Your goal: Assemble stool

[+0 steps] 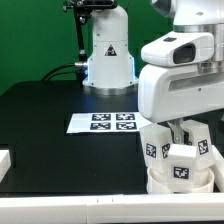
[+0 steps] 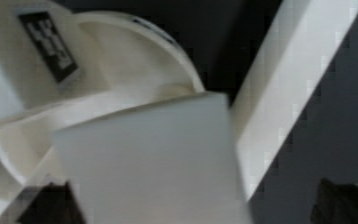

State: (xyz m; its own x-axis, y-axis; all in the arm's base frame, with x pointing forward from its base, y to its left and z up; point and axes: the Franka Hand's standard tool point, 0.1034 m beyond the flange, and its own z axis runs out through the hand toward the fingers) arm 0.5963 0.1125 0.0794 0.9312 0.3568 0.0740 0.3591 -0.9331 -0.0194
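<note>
Black table [image 1: 50, 110], arm lowered, claw [image 1: 184, 137] open over stool [image 1: 178, 165]

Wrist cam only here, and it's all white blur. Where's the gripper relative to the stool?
Observer: The gripper hangs just above the seat, down among the legs, at the near edge of the table.
Operator: How many legs are up?
Observer: Three tagged legs stand up from the seat. I can't tell how firmly they are seated.
Operator: Holding one?
Observer: The jaws stand wide. I can't tell from here whether they touch a leg.
Operator: Anything nearby to hit?
Observer: The white rails right beside the seat, and the marker board, flat on the table and apart from the seat, toward the exterior view's left.
</note>
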